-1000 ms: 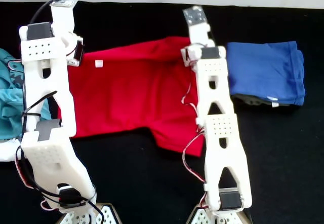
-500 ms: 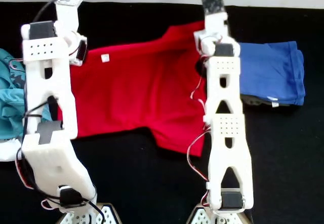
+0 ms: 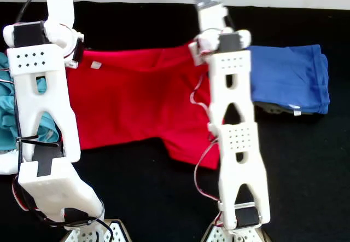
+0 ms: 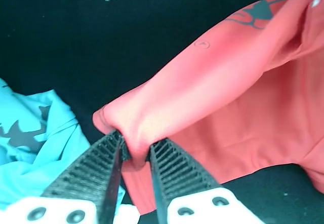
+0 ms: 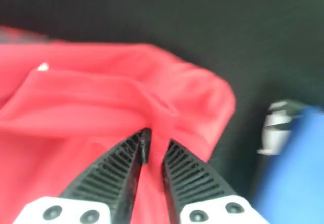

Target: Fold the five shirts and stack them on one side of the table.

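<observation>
While the red shirt (image 3: 136,105) lies spread across the middle of the table (image 3: 306,176) in the high view, the left gripper (image 3: 76,55) sits at one far corner and the right gripper (image 3: 198,53) at the other. A folded blue shirt (image 3: 287,78) rests just beside the right gripper, and a rumpled teal shirt (image 3: 8,116) is at the opposite edge. Here's the danger: if the two corners travel unevenly, the fold goes crooked, and a wide swing on the right could drag into the blue shirt and undo it. Over to the left wrist view: the jaws are clamped on a fat, rounded roll of red shirt (image 4: 228,82), with the teal shirt (image 4: 35,148) close alongside. That bunch sits near the tips, and I reckon it could squirt out under tension. Right wrist view now: the jaws stand nearly together, pinching a thin ridge of red shirt (image 5: 101,97), with the blue shirt (image 5: 293,183) just off to one side. So little cloth is caught that one sharp tug could pull it free and drop that corner.
</observation>
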### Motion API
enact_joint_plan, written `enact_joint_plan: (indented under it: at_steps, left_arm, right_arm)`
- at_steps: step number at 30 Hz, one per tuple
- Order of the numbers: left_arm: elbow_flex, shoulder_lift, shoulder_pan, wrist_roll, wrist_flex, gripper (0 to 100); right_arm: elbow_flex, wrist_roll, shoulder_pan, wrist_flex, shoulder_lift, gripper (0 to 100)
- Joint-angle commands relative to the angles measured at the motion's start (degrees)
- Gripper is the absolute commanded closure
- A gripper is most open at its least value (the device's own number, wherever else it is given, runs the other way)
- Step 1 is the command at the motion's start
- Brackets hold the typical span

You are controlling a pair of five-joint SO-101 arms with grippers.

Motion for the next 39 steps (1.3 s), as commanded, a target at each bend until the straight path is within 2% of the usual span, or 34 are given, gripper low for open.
enact_joint_plan:
  at_steps: [1,6,11,16,19,25,35,39]
  left_arm:
    - [-1.7,-3.2,0.0,0.3,-0.3,99]
    - [-1.7,-3.2,0.0,0.3,-0.3,99]
    - [-1.6,-2.9,0.0,0.3,0.1,99]
    - [-1.7,0.3,0.0,0.3,0.1,99]
    - [-1.7,2.0,0.0,0.4,0.1,99]
    - [-1.9,2.2,0.0,0.4,0.4,99]
    - [-4.2,-1.6,-0.2,0.1,13.9,99]
    - [-0.3,-2.2,-2.8,-1.3,14.5,99]
  right_arm:
    - [-6.5,-0.4,-1.3,0.7,3.5,99.2]
    - [-6.5,-0.2,0.6,-4.2,11.2,99.2]
    - [-6.5,-0.1,7.4,-11.1,15.5,99.2]
    - [-6.6,7.1,12.2,-16.0,15.3,99.2]
    - [-6.6,7.9,12.7,-16.7,12.3,99.2]
    - [-6.5,7.8,12.6,-12.7,1.1,99.2]
    - [-6.5,7.8,11.3,4.9,-10.9,99.2]
    - [-6.5,3.6,12.4,4.8,-11.5,99.2]
